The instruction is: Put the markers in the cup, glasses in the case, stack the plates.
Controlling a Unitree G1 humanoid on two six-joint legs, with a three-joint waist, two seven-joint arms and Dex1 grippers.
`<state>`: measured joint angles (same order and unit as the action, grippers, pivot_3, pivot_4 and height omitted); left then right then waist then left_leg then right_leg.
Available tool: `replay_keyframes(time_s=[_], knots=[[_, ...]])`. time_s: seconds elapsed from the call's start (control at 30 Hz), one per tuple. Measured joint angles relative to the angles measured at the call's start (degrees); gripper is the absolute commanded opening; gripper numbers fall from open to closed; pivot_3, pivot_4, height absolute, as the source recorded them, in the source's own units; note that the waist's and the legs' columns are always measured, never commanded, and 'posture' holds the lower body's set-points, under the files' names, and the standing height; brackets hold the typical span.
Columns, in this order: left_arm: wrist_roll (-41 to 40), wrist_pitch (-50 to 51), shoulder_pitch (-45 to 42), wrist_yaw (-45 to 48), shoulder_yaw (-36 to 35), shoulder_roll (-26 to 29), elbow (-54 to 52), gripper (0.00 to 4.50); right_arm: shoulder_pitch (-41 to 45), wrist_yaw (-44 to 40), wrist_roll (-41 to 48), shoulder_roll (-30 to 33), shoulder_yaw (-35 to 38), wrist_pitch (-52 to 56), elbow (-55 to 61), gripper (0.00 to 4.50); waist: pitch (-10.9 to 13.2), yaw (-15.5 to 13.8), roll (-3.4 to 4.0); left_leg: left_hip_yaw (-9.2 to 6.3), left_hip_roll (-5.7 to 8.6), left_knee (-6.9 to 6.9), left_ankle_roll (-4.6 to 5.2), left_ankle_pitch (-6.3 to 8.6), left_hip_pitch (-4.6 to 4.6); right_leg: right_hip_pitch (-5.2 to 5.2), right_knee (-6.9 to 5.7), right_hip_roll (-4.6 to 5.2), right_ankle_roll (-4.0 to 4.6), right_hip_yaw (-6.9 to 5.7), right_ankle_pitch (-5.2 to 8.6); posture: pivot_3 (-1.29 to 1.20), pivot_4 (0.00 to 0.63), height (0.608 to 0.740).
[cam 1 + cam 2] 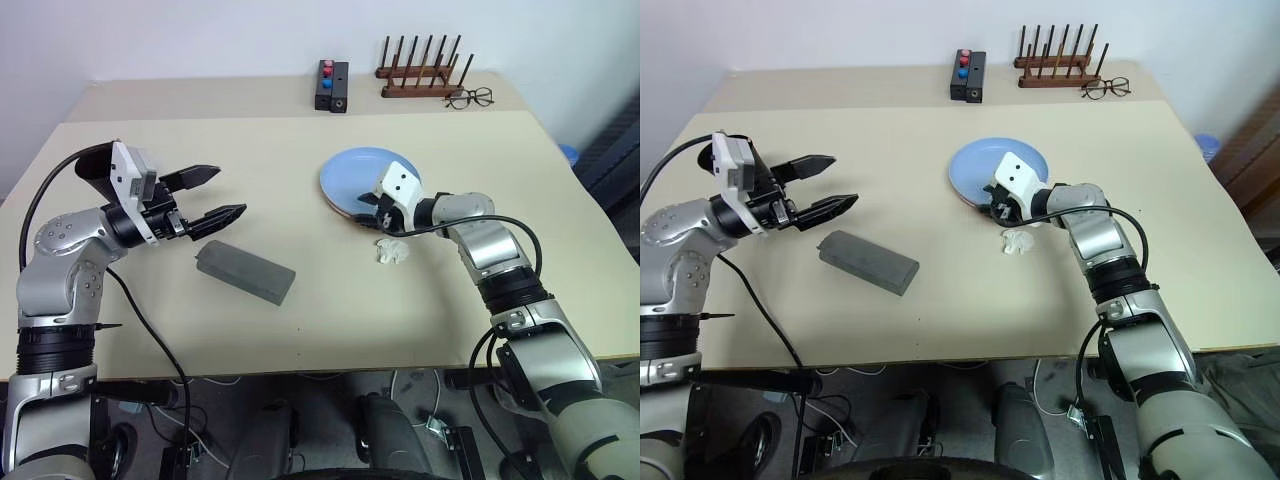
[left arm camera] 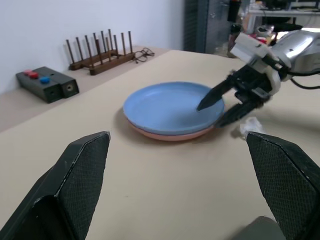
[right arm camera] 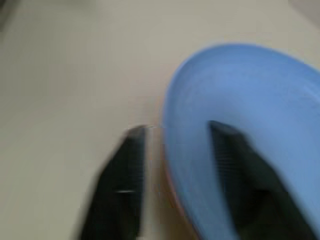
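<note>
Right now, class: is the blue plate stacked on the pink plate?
Yes, the blue plate rests on the pink plate, whose rim shows beneath.

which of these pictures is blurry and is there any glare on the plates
Right wrist view: smeared throughout, its fingers and the blue plate soft-edged. Left wrist view: the near fingers slightly soft, the blue plate and the pink plate under it crisp, only a faint sheen. Both eye views: sharp, evenly lit, soft shadows on the table.

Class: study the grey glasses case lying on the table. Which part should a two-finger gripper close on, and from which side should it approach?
Grip the grey case across its narrow middle, coming from above. It lies flat, closed, long and rounded, so the short width likely fits between the fingers. The open left gripper hovers nearest.
</note>
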<state>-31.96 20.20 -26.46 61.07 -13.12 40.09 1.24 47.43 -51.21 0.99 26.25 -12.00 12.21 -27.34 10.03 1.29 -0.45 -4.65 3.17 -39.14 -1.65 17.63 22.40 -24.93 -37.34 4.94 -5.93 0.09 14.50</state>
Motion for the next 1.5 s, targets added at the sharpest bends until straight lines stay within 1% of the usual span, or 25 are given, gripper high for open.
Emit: replay_keyframes(time_s=[0.03, 0.07, 0.17, 0.27, 0.37, 0.4, 0.43, 0.53, 0.63, 0.7, 0.73, 0.8, 0.83, 0.9, 0.93, 0.97, 1.03, 1.13, 1.23, 1.3, 1.37, 1.4, 1.47, 1.5], knots=[[-0.27, 0.55, 0.31, -0.11, -0.23, 0.42, -0.43, 4.50, 0.22, 0.05, 0.78, -0.24, 0.85, 1.07, 0.00, 4.30, 0.00, 0.01, 0.00, 0.00, 0.00, 0.01, 0.00, 0.00, 0.00, -0.01, 0.00, 0.00, 0.00, 0.00, 0.00, 0.00, 0.150, 0.740], [-0.51, 0.80, 0.53, -0.17, -0.59, 0.59, -0.55, 4.50, 0.54, 0.12, 2.10, -0.36, 2.17, 2.48, 0.02, 4.42, 0.01, -0.02, 0.02, 0.01, 0.00, 0.01, 0.00, 0.00, 0.00, -0.01, 0.00, 0.01, 0.00, 0.01, 0.00, 0.00, 0.150, 0.740], [-1.28, 1.02, 1.34, 0.01, -1.25, 1.04, -0.99, 4.50, 1.96, -0.10, 8.90, 0.13, 8.88, 10.82, 2.98, 4.42, 0.01, -0.21, 0.02, 0.01, 0.00, 0.01, 0.00, 0.00, 0.01, 0.00, 0.02, 0.03, 0.00, 0.01, 0.00, 0.00, 0.150, 0.740], [-1.95, 1.87, 1.48, 0.52, -1.14, 1.00, -1.33, 4.50, 1.53, -2.25, 15.27, 4.22, 13.29, 20.45, 10.43, 4.42, 0.01, -0.87, 0.01, -0.07, 0.01, 0.01, 0.03, 0.01, 0.02, 0.08, 0.10, 0.06, 0.00, -0.07, 0.00, 0.00, 0.150, 0.740], [-2.54, 2.28, 1.15, 1.88, -0.89, 1.06, -1.22, 4.50, -7.34, -5.50, 20.73, 11.61, 15.55, 30.37, 22.92, 4.42, -0.02, -1.54, -0.03, -0.09, 0.02, 0.01, 0.15, 0.09, 0.02, 0.19, 0.25, 0.07, 0.01, -0.12, 0.00, 0.00, 0.150, 0.740], [-2.59, 2.60, 0.86, 2.64, -0.60, 1.04, -1.05, 4.50, -11.36, -5.90, 21.90, 13.25, 15.62, 33.14, 26.45, 4.42, -0.02, -1.59, -0.03, -0.04, 0.03, 0.01, 0.21, 0.12, 0.01, 0.19, 0.25, 0.09, 0.01, -0.11, 0.00, 0.00, 0.150, 0.740], [-2.62, 2.94, 0.75, 3.14, -0.47, 1.06, -0.81, 4.50, -14.20, -6.23, 22.64, 13.61, 15.23, 34.85, 28.64, 4.42, -0.02, -1.53, -0.03, -0.02, 0.03, -0.01, 0.36, 0.21, 0.00, 0.19, 0.24, 0.09, 0.00, -0.10, 0.00, 0.00, 0.150, 0.740], [-2.60, 3.07, -0.91, 5.15, 1.39, 0.84, 0.33, 4.50, -20.83, -5.71, 22.61, 14.41, 12.86, 35.48, 34.27, 4.42, -0.01, -0.69, -0.01, 0.00, 0.01, -0.01, 0.42, 0.24, -0.05, 0.16, 0.10, 0.06, 0.00, -0.07, 0.00, 0.00, 0.150, 0.740], [-2.40, 2.99, -3.11, 6.35, 3.11, 0.50, 1.55, 4.50, -22.62, -0.55, 16.97, 13.49, 9.62, 29.81, 33.48, 4.42, 0.00, -0.15, -0.01, 0.03, 0.02, -0.01, 0.39, 0.22, -0.15, 0.18, -0.02, 0.03, 0.00, -0.05, 0.00, 0.00, 0.150, 0.740], [-2.27, 2.92, -3.70, 6.92, 3.36, 0.48, 2.62, 4.50, -22.07, 3.11, 14.37, 11.12, 8.83, 26.80, 30.62, 4.42, -0.01, 0.01, -0.01, 0.03, -0.02, 0.01, 0.37, 0.21, -0.19, 0.18, -0.03, -0.03, 0.01, -0.03, -0.01, 0.00, 0.150, 0.740], [-2.20, 2.91, -3.76, 7.15, 3.37, 0.49, 3.03, 4.50, -21.68, 4.09, 13.53, 10.30, 8.35, 25.87, 29.26, 4.19, 0.00, -0.02, 0.00, 0.03, -0.02, 0.01, 0.32, 0.18, -0.19, 0.17, -0.04, -0.03, 0.01, -0.03, -0.01, 0.00, 0.150, 0.740], [-1.78, 2.89, -3.84, 7.51, 3.40, 0.50, 3.66, 4.50, -21.37, 5.46, 12.27, 8.50, 7.62, 24.00, 26.49, 3.57, -0.01, -0.25, -0.01, 0.01, -0.02, 0.02, 0.11, 0.07, -0.17, 0.18, 0.00, -0.03, 0.01, -0.04, 0.00, 0.00, 0.150, 0.740], [-1.60, 2.89, -3.88, 7.54, 3.40, 0.51, 3.82, 4.50, -21.37, 5.68, 11.76, 8.03, 7.00, 23.29, 25.34, 3.13, -0.01, -0.31, -0.01, 0.03, 0.00, 0.02, 0.10, 0.06, -0.16, 0.18, 0.01, -0.01, 0.01, -0.03, 0.00, 0.00, 0.150, 0.740], [-1.22, 2.89, -3.93, 7.61, 3.40, 0.86, 3.89, 4.50, -21.38, 5.69, 11.07, 7.72, 5.99, 22.21, 23.71, 2.08, -0.01, -0.57, -0.01, 0.02, 0.02, 0.00, 0.10, 0.06, -0.12, 0.19, 0.07, 0.02, 0.01, -0.04, 0.00, 0.00, 0.150, 0.740], [-1.15, 2.89, -3.93, 7.61, 3.38, 1.25, 3.93, 4.50, -21.36, 5.52, 11.02, 7.57, 5.93, 21.59, 23.32, 1.70, -0.01, -0.58, -0.01, 0.02, 0.02, -0.01, 0.10, 0.06, -0.11, 0.20, 0.07, 0.03, 0.01, -0.04, 0.00, 0.00, 0.150, 0.740], [-1.14, 2.89, -3.93, 7.62, 3.36, 1.55, 3.92, 4.50, -21.33, 5.29, 11.06, 7.55, 5.93, 21.23, 23.01, 1.04, -0.01, -0.57, -0.01, 0.02, 0.02, -0.01, 0.10, 0.06, -0.11, 0.21, 0.08, 0.03, 0.01, -0.04, -0.01, 0.00, 0.150, 0.740], [-1.14, 2.90, -3.90, 7.52, 3.31, 1.84, 3.86, 4.50, -21.29, 4.52, 11.07, 7.78, 5.92, 20.82, 22.76, 0.07, -0.01, -0.56, -0.01, 0.01, 0.02, -0.01, 0.10, 0.06, -0.12, 0.21, 0.08, 0.03, 0.01, -0.04, 0.00, 0.00, 0.150, 0.740], [-1.15, 2.92, -3.07, 7.31, 3.27, 1.91, 3.11, 4.50, -21.30, 2.31, 11.45, 10.28, 6.09, 21.28, 23.01, 0.07, -0.01, -0.58, -0.01, 0.01, 0.02, -0.02, 0.12, 0.07, -0.12, 0.22, 0.09, 0.03, 0.01, -0.05, -0.01, 0.00, 0.150, 0.740], [-1.18, 2.91, -2.45, 6.22, 2.62, 1.86, 3.17, 4.50, -19.70, -2.18, 18.02, 13.15, 10.03, 27.28, 26.40, 0.07, 0.03, -0.43, 0.04, 0.01, 0.00, -0.01, 0.26, 0.15, -0.11, 0.19, 0.08, 0.02, 0.01, -0.04, -0.01, 0.00, 0.150, 0.740], [-1.16, 2.40, -2.67, 4.74, 2.21, 1.03, 3.26, 4.50, -13.49, -3.04, 21.17, 13.33, 13.00, 28.74, 27.26, 0.07, 0.03, 0.09, 0.05, 0.02, -0.04, 0.00, 0.35, 0.20, -0.17, 0.18, 0.04, -0.02, 0.02, -0.02, -0.01, 0.00, 0.150, 0.740], [-0.91, 1.12, -2.76, 3.78, 2.22, 0.15, 3.51, 4.50, -6.93, -1.15, 21.10, 12.05, 14.59, 27.43, 25.84, 0.07, 0.02, 0.10, 0.04, -0.01, -0.09, 0.03, 0.33, 0.19, -0.21, 0.19, 0.01, -0.10, 0.03, -0.03, -0.02, 0.00, 0.150, 0.740], [-0.54, 0.35, -2.79, 3.13, 2.19, -0.27, 3.93, 4.50, -3.64, 0.25, 19.70, 10.77, 14.46, 24.56, 23.09, 0.07, -0.01, 0.03, -0.02, -0.02, -0.11, 0.05, 0.31, 0.18, -0.24, 0.23, 0.03, -0.16, 0.04, -0.03, -0.02, 0.00, 0.150, 0.740], [0.11, -0.69, -2.60, 2.06, 2.18, -1.32, 4.39, 4.50, 1.47, 4.75, 14.54, 6.99, 12.52, 15.89, 12.28, 0.07, -0.04, -0.10, -0.07, -0.02, -0.10, 0.04, 0.23, 0.13, -0.29, 0.29, 0.05, -0.16, 0.05, -0.02, -0.02, 0.00, 0.150, 0.740], [0.14, -0.88, -2.53, 1.73, 2.29, -1.94, 4.28, 4.50, 2.62, 6.68, 12.62, 5.38, 11.95, 12.99, 7.78, 0.07, -0.04, -0.12, -0.07, 0.00, -0.09, 0.04, 0.05, 0.03, -0.29, 0.29, 0.06, -0.13, 0.05, -0.01, -0.03, 0.00, 0.150, 0.740]])
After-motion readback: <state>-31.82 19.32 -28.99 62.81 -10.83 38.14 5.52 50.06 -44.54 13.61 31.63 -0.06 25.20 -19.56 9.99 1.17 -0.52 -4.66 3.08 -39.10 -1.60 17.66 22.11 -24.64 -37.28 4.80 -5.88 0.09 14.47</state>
